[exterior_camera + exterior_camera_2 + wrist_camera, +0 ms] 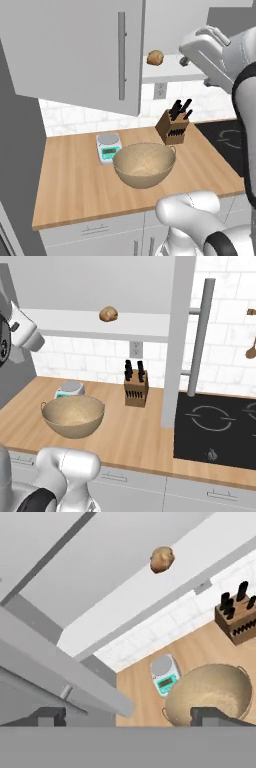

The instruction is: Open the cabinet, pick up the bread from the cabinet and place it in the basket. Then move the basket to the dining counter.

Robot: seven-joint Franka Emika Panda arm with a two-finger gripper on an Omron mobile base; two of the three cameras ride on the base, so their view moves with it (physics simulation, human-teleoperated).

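Left base view, from left to right: the cabinet [80, 50] hung over the worktop with its door swung open toward the camera, the long bar handle [121, 55] running down it; the bread [155, 58] sat on the pale shelf inside, just right of the door's edge; the gripper [186, 61] was raised to shelf height, right of the bread and apart from it, its fingers spread wide and holding nothing. On the wooden worktop [70, 180] below stood a white-and-teal scale [108, 146], then the basket [144, 164] just beside it and nearer the front edge, then a knife block [173, 125] against the tiled wall, and a black cooktop [227, 140] at the far right. In the right base view the same order held: basket [73, 415] at left, scale [69, 389] behind it, bread [108, 314] on the shelf above, knife block [136, 387], the other open door seen edge-on, cooktop [220, 426]. The hand view showed bread [162, 559], scale [166, 674] and basket [212, 697].
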